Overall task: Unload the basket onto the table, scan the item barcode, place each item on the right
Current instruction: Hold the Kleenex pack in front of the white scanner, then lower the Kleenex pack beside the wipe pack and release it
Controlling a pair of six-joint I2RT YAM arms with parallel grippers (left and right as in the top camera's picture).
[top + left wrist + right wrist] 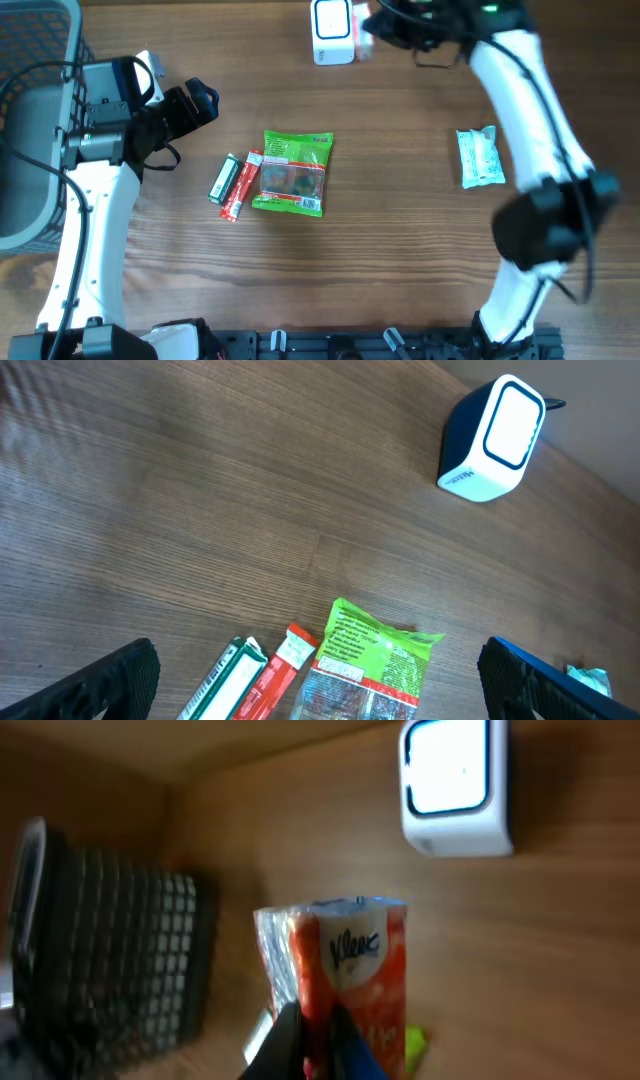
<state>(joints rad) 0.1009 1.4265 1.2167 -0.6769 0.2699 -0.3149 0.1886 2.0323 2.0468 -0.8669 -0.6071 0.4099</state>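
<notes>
Kleenex pack (345,970) in right tool (318,1028), near scanner (455,785)

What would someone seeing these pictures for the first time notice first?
The orange Kleenex pack pinched in the right gripper stands out most, held close to the white scanner at the far edge of the wooden table. Next comes the bright green snack bag lying mid-table, with a red stick packet and a green stick packet beside it and the left gripper wide open just to their left.
</notes>
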